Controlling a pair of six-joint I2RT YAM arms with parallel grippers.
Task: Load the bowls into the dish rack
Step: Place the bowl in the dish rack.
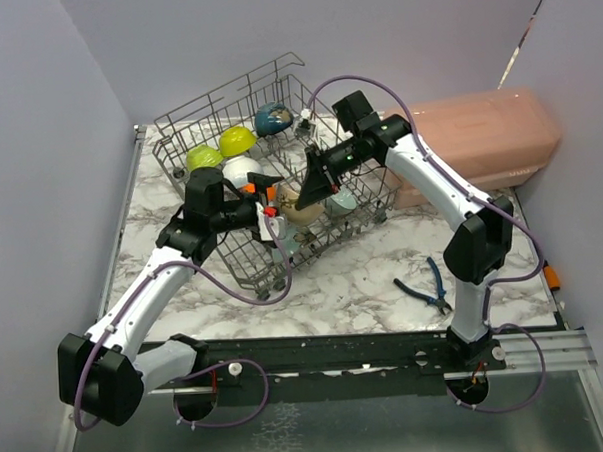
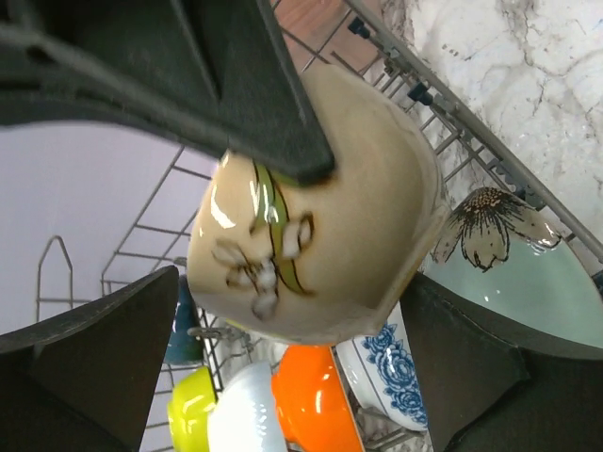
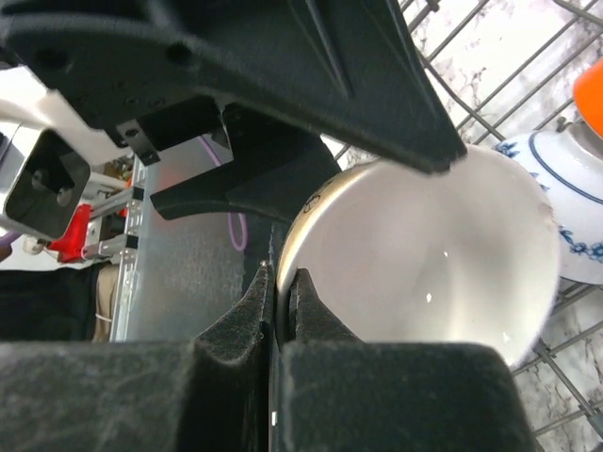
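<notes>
Beige bowl (image 2: 358, 217) between spread pincer (image 2: 290, 282)

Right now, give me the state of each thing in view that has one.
left gripper: open, flanking the beige bowl
right gripper: shut on the bowl's rim
beige bowl: gripped, tipped on its side
dish rack: partly loaded with other bowls
pink box: lid closed
pliers: lying on the table

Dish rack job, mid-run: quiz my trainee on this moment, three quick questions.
1. True or false: the right hand pinches the beige bowl by its rim.
2. The left hand is: A) open, B) shut.
3. Which tool lies on the table outside the dish rack?
Key: 1 true; 2 A; 3 pliers.
</notes>
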